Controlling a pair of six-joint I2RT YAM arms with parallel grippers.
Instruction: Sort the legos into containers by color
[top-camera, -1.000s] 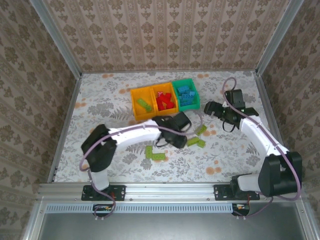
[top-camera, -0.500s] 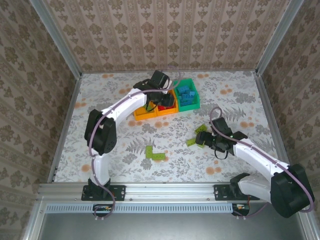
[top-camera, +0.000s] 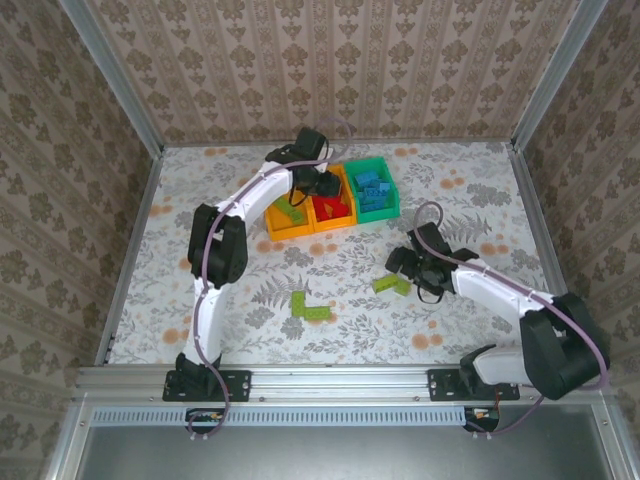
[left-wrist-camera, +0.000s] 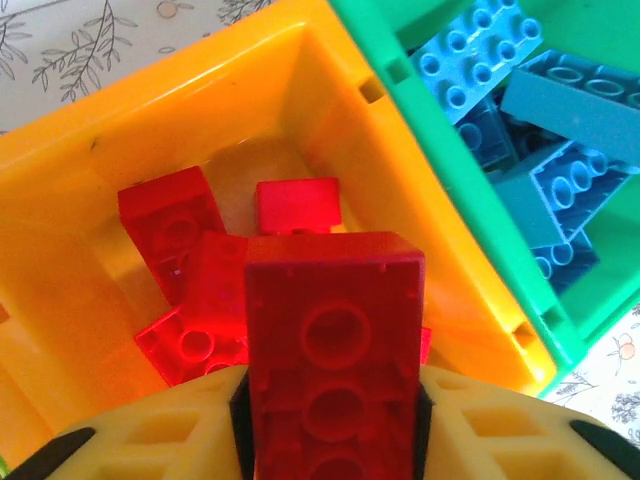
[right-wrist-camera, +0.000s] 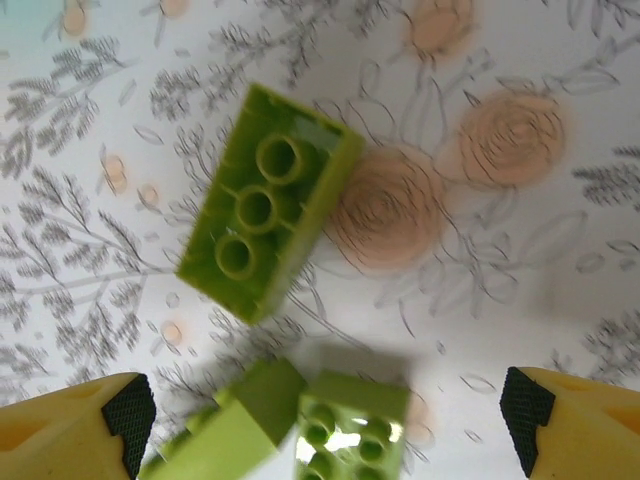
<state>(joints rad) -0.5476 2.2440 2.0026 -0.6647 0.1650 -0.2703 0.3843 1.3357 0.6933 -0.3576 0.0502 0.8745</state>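
Observation:
My left gripper (top-camera: 321, 186) hangs over the middle orange-yellow bin (top-camera: 337, 224), shut on a red brick (left-wrist-camera: 335, 345) held studs away from the camera. Below it lie several red bricks (left-wrist-camera: 180, 225) in that bin (left-wrist-camera: 300, 80). The green bin (left-wrist-camera: 440, 195) to the right holds blue bricks (left-wrist-camera: 520, 100). The left orange-yellow bin (top-camera: 271, 205) holds a lime brick (top-camera: 292, 210). My right gripper (top-camera: 399, 265) is open, low over lime bricks (top-camera: 392, 285) on the table. One upturned lime brick (right-wrist-camera: 270, 215) lies ahead of its fingers (right-wrist-camera: 120, 410), two more (right-wrist-camera: 350, 430) between them.
A lime L-shaped pair of bricks (top-camera: 310, 306) lies on the floral table at centre front. The left arm reaches diagonally across the left half of the table. Metal rails and papered walls close in the table's sides and back.
The left arm swung from the table's middle up to the bins, now over the middle one. The right arm came down from the back right to the lime bricks.

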